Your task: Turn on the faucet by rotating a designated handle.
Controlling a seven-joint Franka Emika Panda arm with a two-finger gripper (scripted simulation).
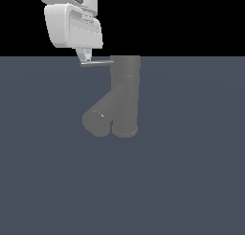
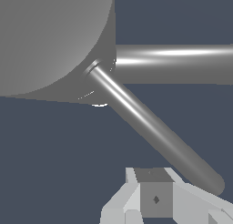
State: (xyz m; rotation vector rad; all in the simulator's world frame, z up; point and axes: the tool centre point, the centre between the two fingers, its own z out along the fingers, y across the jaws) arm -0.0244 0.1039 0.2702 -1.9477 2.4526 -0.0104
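gripper (image 1: 86, 57) sits right at the handle (image 1: 98, 62) tip beside the faucet (image 1: 124, 98), finger spread unclear, sideways push looks next.

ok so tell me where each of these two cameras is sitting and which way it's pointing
Exterior view: off the arm, level and side-on to the upright faucet, its spout angling down toward the exterior view's left; the white gripper hangs over the handle.
Wrist view: on the wrist, looking down past one fingertip onto the faucet's round cap and the handle.
Shared: faucet, handle and gripper; whether the jaws are open shows in neither.
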